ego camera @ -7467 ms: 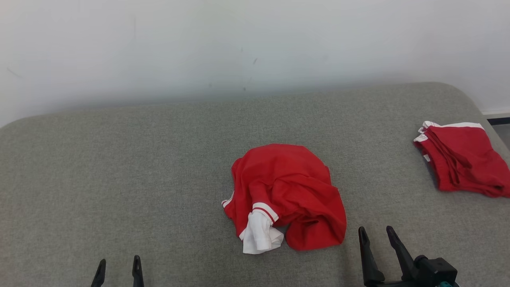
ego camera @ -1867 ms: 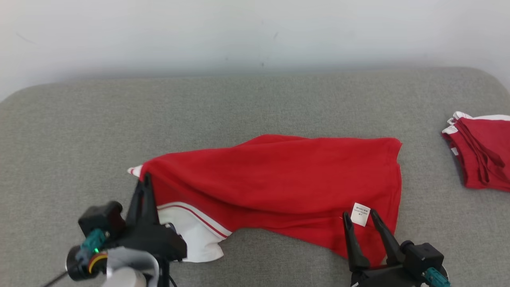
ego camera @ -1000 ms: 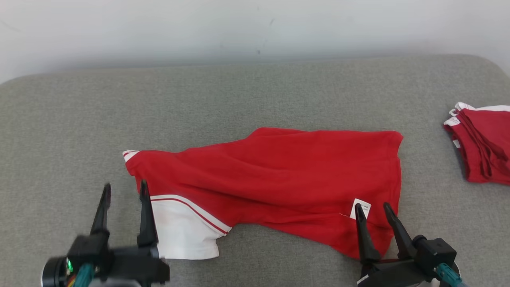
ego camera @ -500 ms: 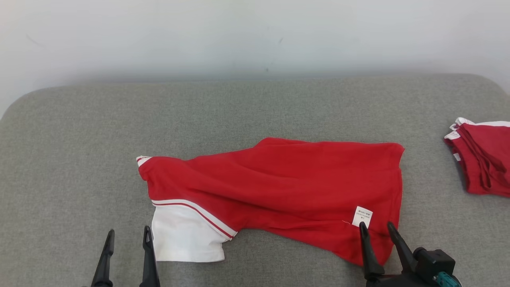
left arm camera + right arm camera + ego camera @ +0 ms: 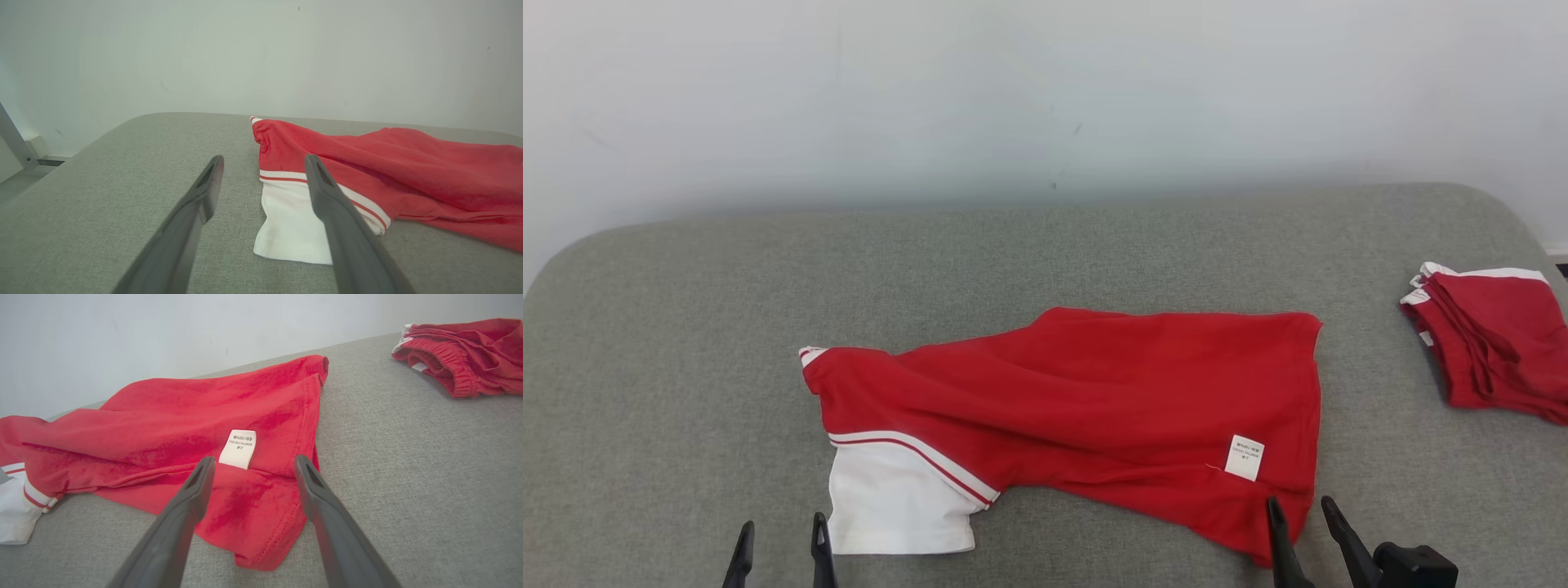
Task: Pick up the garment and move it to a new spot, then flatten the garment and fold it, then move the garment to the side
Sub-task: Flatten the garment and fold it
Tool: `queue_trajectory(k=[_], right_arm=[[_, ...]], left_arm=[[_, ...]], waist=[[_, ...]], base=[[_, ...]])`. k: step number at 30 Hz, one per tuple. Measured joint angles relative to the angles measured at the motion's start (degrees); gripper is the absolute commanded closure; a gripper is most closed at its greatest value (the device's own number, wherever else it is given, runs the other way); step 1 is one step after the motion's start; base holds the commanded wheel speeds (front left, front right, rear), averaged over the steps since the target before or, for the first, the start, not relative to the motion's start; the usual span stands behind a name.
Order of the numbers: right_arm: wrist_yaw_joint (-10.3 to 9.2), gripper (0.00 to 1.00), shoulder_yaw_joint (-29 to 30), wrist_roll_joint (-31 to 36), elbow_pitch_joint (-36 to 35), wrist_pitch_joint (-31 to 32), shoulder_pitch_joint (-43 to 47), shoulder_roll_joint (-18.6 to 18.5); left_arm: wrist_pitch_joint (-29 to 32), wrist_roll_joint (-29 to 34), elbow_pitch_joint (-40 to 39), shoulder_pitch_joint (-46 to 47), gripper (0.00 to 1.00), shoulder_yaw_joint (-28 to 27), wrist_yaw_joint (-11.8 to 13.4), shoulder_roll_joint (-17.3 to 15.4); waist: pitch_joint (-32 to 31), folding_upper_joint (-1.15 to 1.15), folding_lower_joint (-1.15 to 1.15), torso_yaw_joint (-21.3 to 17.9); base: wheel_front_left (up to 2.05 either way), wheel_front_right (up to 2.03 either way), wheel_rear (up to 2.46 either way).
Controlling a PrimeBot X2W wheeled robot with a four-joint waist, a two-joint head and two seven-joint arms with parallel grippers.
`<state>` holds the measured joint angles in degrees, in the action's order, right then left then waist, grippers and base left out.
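Grey padded surface beneath. On it, red garment just ahead of both tools, laid out long yet creased: relocating seemingly done, flattening partway, folding and shifting aside undone. Well right of the right gripper, another red pile. White sleeve just beside the left gripper; care label just ahead of the right. Both jaw pairs apart, empty.

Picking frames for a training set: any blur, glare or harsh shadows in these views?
Head view: soft even light, no glare, the red garment sharp, its label too small to read. Left wrist view: the left gripper looks soft near the lens. Right wrist view: label print legible, faint shadow under the garment.
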<state>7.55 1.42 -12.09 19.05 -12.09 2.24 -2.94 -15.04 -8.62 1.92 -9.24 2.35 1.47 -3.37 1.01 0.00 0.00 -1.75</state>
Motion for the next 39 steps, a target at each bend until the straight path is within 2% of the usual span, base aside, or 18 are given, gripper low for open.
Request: queue_trajectory(k=[12, 35, 39], right_arm=[[0.0, 0.0, -0.2, -0.1, -0.5, 0.1, 0.3, 0.0], [0.0, 0.0, 0.1, -0.4, -1.9, -0.2, 0.0, 0.0], [0.0, 0.0, 0.7, 0.5, -2.9, 0.5, 0.0, 0.0]], left_arm=[[0.0, 0.2, 1.5, 0.0, 0.0, -0.3, -1.2, 0.4], [0.0, -0.7, 2.9, 0.5, 0.0, -0.6, -1.1, 0.4], [0.0, -2.6, 6.5, 0.8, 0.0, -0.4, -1.4, 0.5]], waist=[[-0.7, 0.0, 0.0, -0.3], [0.2, 0.0, 0.0, -1.3], [0.3, 0.0, 0.0, -1.5]], base=[[0.0, 0.0, 0.0], [0.0, 0.0, 0.0], [0.0, 0.0, 0.0]])
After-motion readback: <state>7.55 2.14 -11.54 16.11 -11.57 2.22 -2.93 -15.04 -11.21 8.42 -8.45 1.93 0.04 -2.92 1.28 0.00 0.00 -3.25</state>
